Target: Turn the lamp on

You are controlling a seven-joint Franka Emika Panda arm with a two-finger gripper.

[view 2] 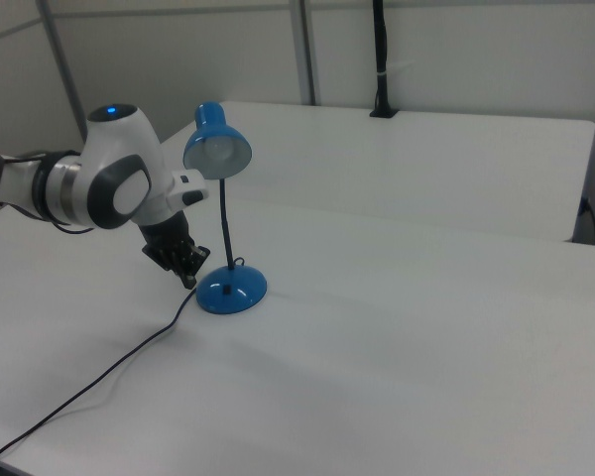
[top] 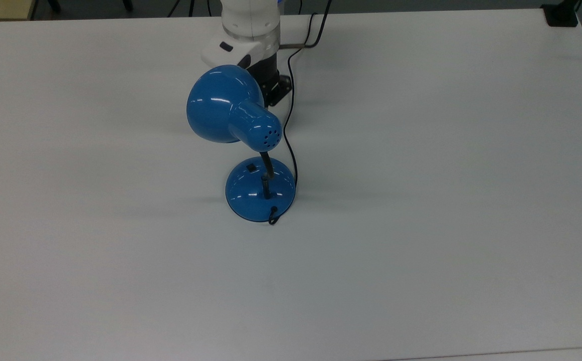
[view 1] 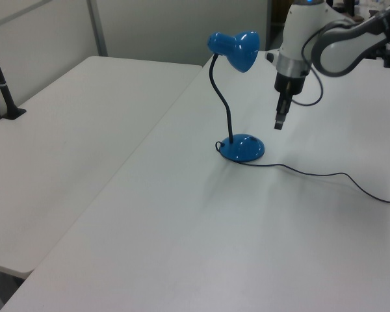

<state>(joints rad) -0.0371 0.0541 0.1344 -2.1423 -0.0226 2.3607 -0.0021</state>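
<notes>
a: two things worry me here. the lamp [view 1: 238,104] stands near the middle of the white surface [view 1: 201,247], base flat, and the little black switch [top: 251,167] sits on the dome of the base [top: 260,189] right under the shade [top: 223,104].

b: and the hand [view 1: 280,119]?

a: hanging above the surface near the base, on the left view's right, apart from the lamp and carrying nothing. its fingers are closed.

b: so what's the first risk?

a: the shade overhangs the switch side of the base. if the hand drops in from above, i'd guess the wrist could knock the shade or the gooseneck [view 1: 220,97], and that tall neck would swing or tip the lamp.

b: the second?

a: the cord [view 1: 312,173]. it trails across the surface on the same side as the hand. a low approach could snag it and drag the base, moving the switch off target.

b: and the press itself?

a: the switch is small on a glossy dome. an off-centre push would likely slide off or shove the light base sideways instead of clicking it.
</notes>
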